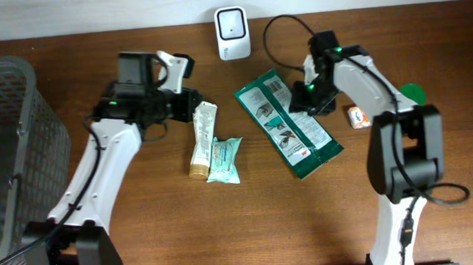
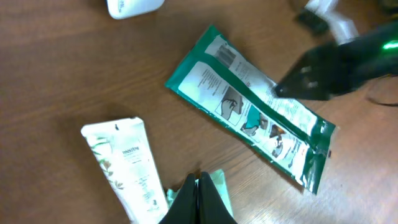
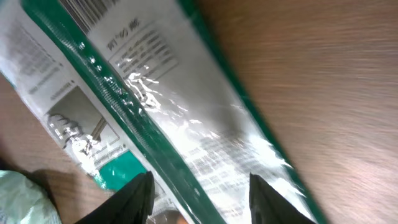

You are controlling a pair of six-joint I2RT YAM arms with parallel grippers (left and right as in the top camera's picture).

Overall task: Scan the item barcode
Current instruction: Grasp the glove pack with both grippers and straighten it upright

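While the green package (image 1: 289, 123) lies flat and slantwise on the wooden table (image 1: 144, 226), right of centre in the overhead view, the right gripper (image 1: 306, 104) is held low over its upper right edge. In the right wrist view its two fingers (image 3: 140, 196) are seen parted at the bottom of the frame, with the package's glossy printed face spread beneath and between them. Nothing is pinched, and whether the tips touch the film cannot be told. A barcode (image 3: 93, 9) is printed near the package's upper end and is turned face up.

The left gripper (image 2: 199, 199) is seen at the bottom centre of the left wrist view, its fingers pressed together with nothing between them. It is held near the upper end of a white tube (image 1: 202, 138), which lies left of the package and apart from it. A pale teal packet (image 1: 224, 160) is laid against the tube's lower right side.

A white scanner (image 1: 233, 33) stands at the top centre of the overhead view, apart from the package. A wire basket (image 1: 10, 144) fills the left edge. A small orange item (image 1: 357, 116) is seen by the right arm, near the package's right side.
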